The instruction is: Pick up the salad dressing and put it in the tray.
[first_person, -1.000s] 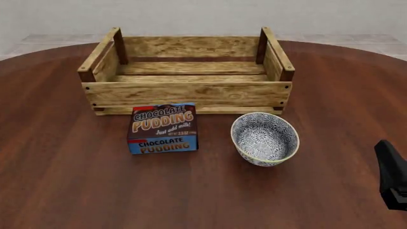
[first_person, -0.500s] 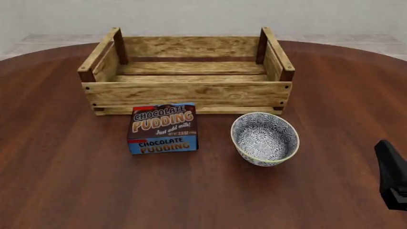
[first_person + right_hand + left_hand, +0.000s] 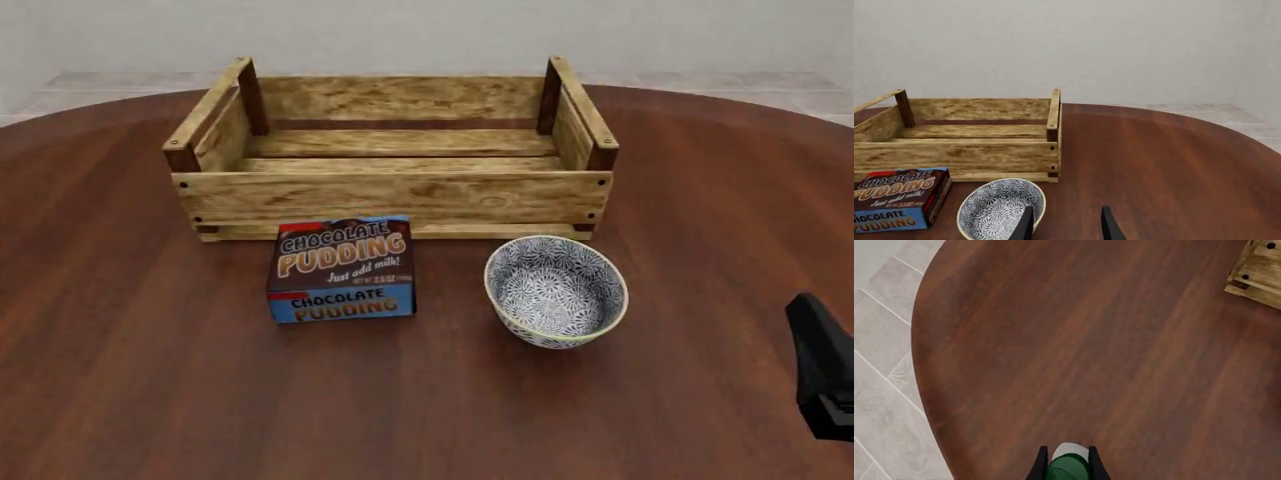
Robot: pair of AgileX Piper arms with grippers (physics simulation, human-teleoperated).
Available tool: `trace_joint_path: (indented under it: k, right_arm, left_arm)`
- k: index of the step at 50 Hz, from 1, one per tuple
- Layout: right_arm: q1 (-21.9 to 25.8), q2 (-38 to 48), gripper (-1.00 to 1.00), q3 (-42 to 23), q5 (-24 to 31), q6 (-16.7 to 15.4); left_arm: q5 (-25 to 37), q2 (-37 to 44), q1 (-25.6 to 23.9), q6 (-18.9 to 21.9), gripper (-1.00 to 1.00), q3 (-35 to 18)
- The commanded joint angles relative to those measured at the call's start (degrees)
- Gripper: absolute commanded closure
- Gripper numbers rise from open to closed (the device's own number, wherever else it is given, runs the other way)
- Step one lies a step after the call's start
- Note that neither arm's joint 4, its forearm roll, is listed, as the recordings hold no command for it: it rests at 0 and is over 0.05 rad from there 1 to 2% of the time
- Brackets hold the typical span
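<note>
— What has changed for us over the last second?

— Nothing in the front view; the table, the tray, the pudding box and the bowl all sit exactly as before, and our right arm's dark tip stays parked at the lower right edge.

— And the bottle?

— We see it only from the left wrist; its white body and green label sit between the left gripper fingers, which close snugly on its sides; it is out of the front view, well apart from the tray.

— The right gripper?

— Its fingers stand parted, holding nothing; we judge the carry toward the tray has not begun.
</note>
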Motion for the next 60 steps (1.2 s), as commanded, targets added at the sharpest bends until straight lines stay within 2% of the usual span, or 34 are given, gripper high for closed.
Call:
trace_joint_path:
  k: [1,16,25,29,37,39,45,51,60]
  right_arm:
    - [0.0,0.0,-1.00,0.0,0.0,0.0]
    - [0.0,0.0,-1.00,0.0,0.0,0.0]
    - [0.0,0.0,-1.00,0.0,0.0,0.0]
    - [0.0,0.0,-1.00,0.0,0.0,0.0]
    - [0.0,0.0,-1.00,0.0,0.0,0.0]
    - [0.0,0.0,-1.00,0.0,0.0,0.0]
    - [0.0,0.0,-1.00,0.0,0.0,0.0]
    - [0.0,0.0,-1.00,0.0,0.0,0.0]
    - [0.0,0.0,-1.00,0.0,0.0,0.0]
  left_arm:
    - [0.5,-0.2,-0.1,0.0,1.00,0.1]
    - [4.2,-3.6,-1.4,-0.1,1.00,-2.0]
    - [9.3,-6.9,-4.3,-1.6,1.00,-8.9]
    - [10.0,-7.4,-5.4,-1.5,1.00,-10.5]
    - [12.6,-9.2,-9.3,-2.3,1.00,-15.3]
    - [12.5,-8.7,-10.0,-3.8,1.00,-16.5]
    - [12.8,-8.2,-13.0,-5.4,1.00,-18.2]
    - [11.5,-6.7,-15.0,-4.8,1.00,-18.6]
    - [10.6,-2.1,-22.4,-6.6,1.00,-24.0]
